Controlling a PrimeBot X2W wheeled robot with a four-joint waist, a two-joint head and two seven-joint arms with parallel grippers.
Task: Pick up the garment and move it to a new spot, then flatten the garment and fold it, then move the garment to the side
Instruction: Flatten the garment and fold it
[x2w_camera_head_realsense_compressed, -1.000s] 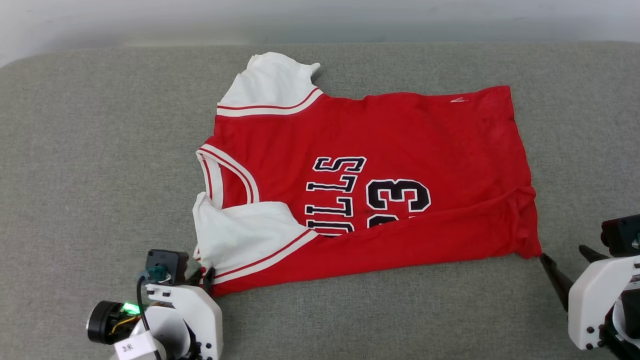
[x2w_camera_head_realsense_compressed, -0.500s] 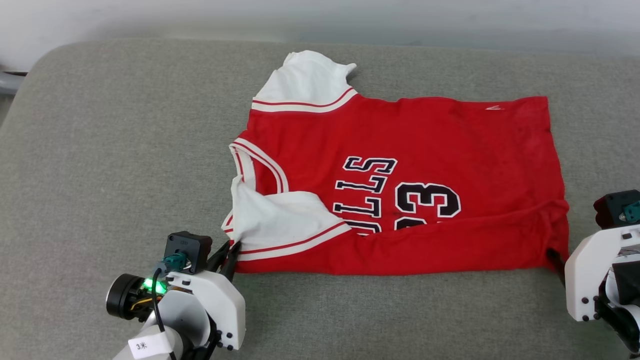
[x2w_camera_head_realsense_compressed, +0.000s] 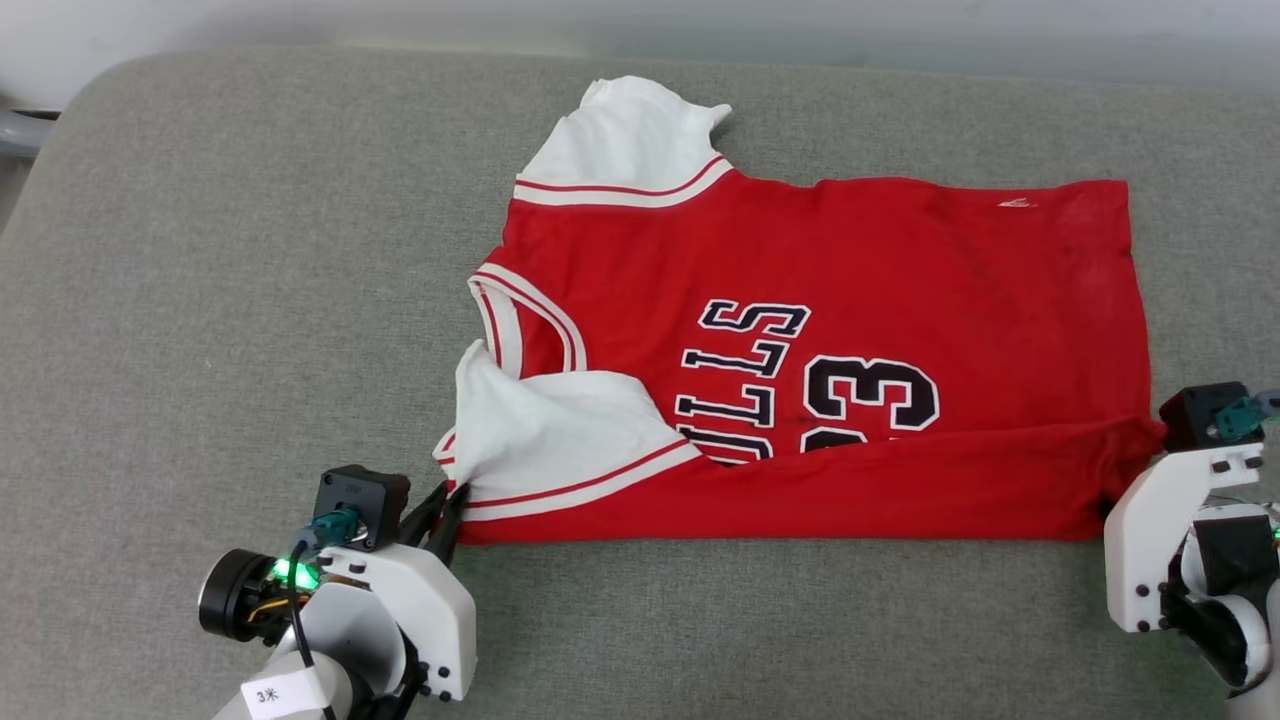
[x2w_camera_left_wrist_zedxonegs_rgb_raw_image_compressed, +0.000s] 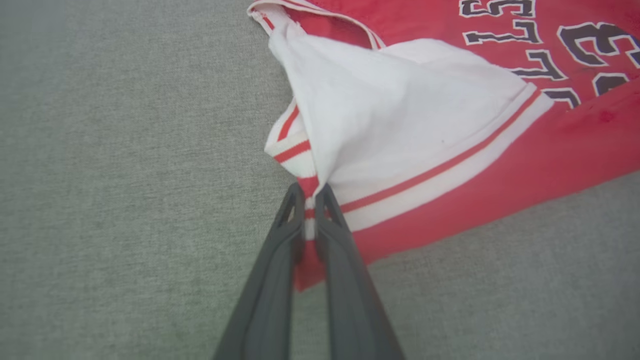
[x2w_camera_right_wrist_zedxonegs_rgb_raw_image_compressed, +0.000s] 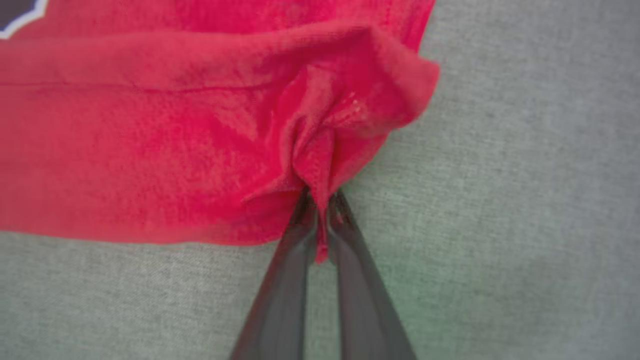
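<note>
Left end effector (x2w_camera_left_wrist_zedxonegs_rgb_raw_image_compressed: 310, 192) and right end effector (x2w_camera_right_wrist_zedxonegs_rgb_raw_image_compressed: 320, 197) each clamp a lower-frame corner of the garment (x2w_camera_head_realsense_compressed: 850, 270); folding looks barely begun, moving it aside not yet done.

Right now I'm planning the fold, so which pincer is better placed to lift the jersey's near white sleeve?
Left. The left pincer is shut on the striped trim beside the near white sleeve of the jersey; the right pincer is shut on the hem corner, at the opposite end.
</note>
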